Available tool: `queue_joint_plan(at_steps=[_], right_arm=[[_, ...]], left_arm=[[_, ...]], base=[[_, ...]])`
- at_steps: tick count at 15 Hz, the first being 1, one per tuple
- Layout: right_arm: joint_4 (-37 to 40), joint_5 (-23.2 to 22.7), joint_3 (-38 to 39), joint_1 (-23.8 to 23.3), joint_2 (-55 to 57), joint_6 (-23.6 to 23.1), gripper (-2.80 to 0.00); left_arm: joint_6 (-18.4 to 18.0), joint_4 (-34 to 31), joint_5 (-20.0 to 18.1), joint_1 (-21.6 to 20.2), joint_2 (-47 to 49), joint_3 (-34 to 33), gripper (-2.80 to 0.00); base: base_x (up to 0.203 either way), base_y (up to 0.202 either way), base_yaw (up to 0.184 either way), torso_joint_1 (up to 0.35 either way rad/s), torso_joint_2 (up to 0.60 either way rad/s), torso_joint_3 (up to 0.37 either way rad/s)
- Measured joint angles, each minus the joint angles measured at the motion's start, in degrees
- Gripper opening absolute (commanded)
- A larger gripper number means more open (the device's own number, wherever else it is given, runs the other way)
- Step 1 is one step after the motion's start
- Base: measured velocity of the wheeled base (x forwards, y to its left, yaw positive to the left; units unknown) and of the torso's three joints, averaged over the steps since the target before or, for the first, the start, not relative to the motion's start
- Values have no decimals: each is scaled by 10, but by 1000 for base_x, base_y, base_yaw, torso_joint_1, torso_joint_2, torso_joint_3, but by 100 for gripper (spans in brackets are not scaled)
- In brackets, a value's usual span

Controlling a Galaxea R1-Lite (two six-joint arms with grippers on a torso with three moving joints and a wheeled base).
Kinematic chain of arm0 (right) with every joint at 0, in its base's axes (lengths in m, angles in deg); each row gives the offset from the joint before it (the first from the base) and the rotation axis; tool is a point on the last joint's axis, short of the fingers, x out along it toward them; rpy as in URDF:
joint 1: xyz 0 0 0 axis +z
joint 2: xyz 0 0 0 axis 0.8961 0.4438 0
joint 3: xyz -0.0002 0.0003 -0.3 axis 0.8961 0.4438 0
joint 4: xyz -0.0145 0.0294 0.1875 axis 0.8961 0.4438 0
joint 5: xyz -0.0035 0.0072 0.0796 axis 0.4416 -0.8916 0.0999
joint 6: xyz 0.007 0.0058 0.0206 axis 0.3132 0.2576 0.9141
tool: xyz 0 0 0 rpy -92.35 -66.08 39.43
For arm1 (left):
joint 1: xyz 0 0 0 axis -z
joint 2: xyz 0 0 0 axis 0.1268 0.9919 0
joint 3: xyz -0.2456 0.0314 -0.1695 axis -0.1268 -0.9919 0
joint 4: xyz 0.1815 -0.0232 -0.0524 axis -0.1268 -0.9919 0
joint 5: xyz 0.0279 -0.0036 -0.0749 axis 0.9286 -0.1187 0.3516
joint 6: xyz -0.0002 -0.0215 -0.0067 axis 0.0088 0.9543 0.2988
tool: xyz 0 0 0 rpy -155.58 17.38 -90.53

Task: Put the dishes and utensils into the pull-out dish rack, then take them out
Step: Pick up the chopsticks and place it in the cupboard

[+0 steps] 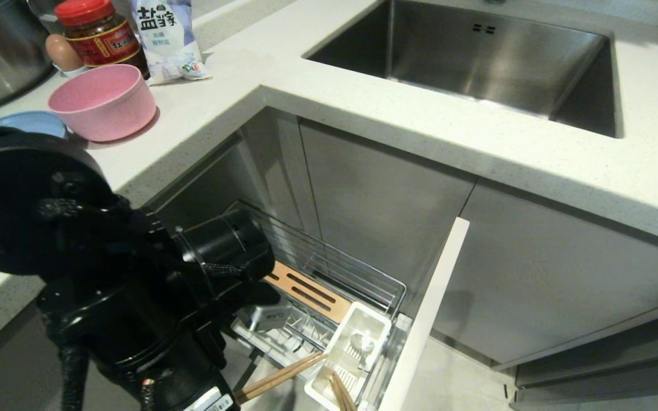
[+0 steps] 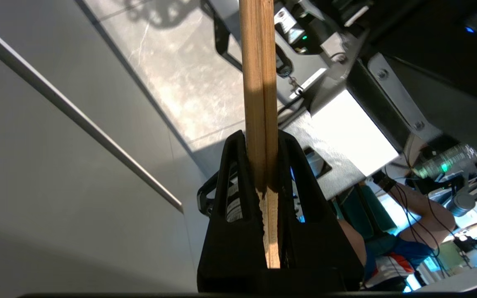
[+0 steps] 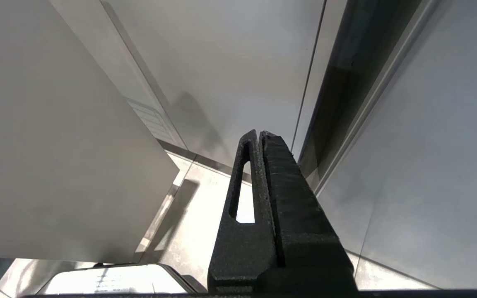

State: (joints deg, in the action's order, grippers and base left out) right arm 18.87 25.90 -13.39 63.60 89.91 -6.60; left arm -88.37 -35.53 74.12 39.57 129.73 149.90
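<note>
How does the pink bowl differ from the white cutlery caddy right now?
The pink bowl is round and sits up on the countertop; the white cutlery caddy is boxy and sits low in the pull-out dish rack. The bowl looks empty, while the caddy holds wooden sticks in its near compartment. The bowl has one open hollow; the caddy is split into compartments. Both stand upright, openings up.

The big black left arm bends down over the pull-out dish rack. Its left end effector is squeezed tight on the chopsticks. The right end effector is pressed closed, empty, parked low beside the cabinet front, away from the rack.
</note>
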Motion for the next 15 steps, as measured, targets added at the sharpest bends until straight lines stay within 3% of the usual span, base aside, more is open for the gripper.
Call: queue_joint_plan(at_steps=[4, 11, 15], right_arm=[[0, 0, 0, 0, 0, 0, -280], [0, 0, 0, 0, 0, 0, -280], [0, 0, 0, 0, 0, 0, -280]], left_arm=[[18, 16, 13, 10, 44, -7, -280], [16, 43, 16, 16, 98, 6, -280], [15, 46, 37, 18, 136, 30, -280]], base=[[0, 0, 0, 0, 0, 0], [0, 0, 0, 0, 0, 0], [0, 0, 0, 0, 0, 0]])
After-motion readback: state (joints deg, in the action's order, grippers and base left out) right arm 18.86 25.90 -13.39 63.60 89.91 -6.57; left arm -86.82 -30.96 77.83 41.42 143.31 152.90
